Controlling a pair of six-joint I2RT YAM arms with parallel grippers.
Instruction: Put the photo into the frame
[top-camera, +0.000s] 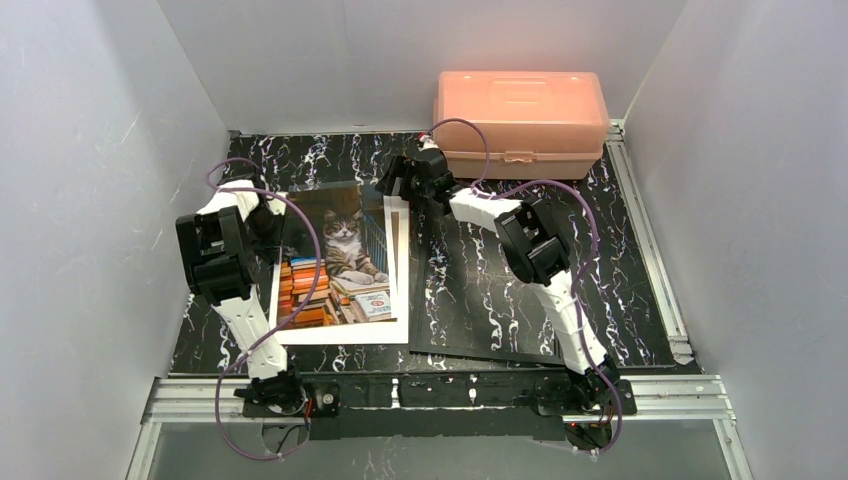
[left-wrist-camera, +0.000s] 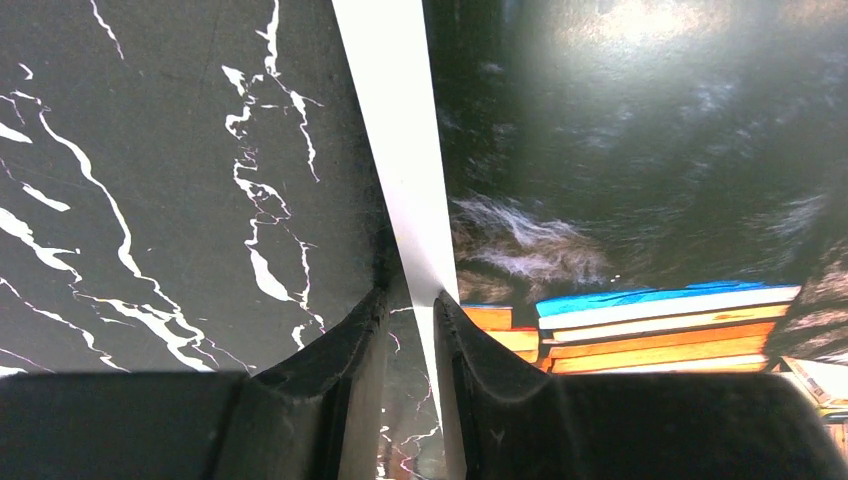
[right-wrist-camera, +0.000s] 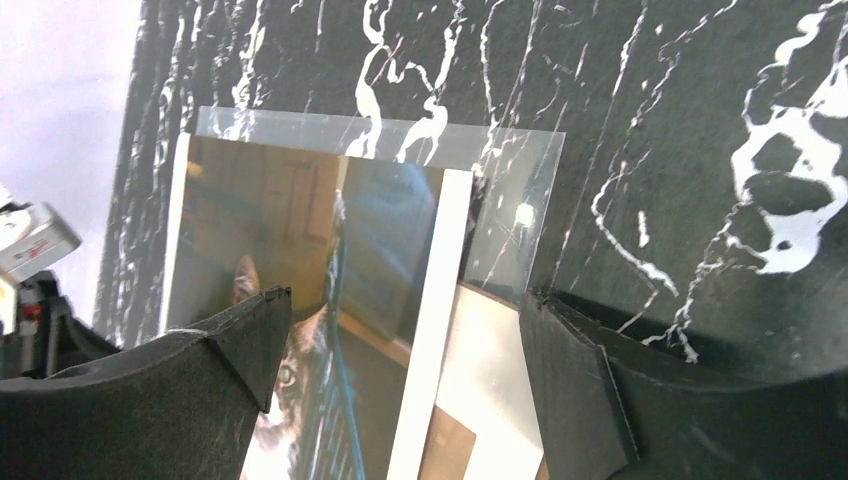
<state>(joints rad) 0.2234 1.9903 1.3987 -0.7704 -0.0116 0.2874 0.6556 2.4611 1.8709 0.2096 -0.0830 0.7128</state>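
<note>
The left gripper is almost shut, pinching the white left border of the photo. The photo lies on the tabletop, left of centre in the overhead view. The right gripper hangs wide open over its upper right corner, where a clear pane overlaps it. The print is probably light, floppy and glossy, so hold it by the border and lift gently.

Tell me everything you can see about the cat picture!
The photo is a glossy rectangular print with a wide white border, showing a tabby-and-white cat sitting among stacked colourful books. It lies face up on the black marbled table, left of centre. A clear sheet overlaps its far end, set a bit askew. The left gripper closely straddles its left border, and the open right gripper is over the far right corner.
</note>
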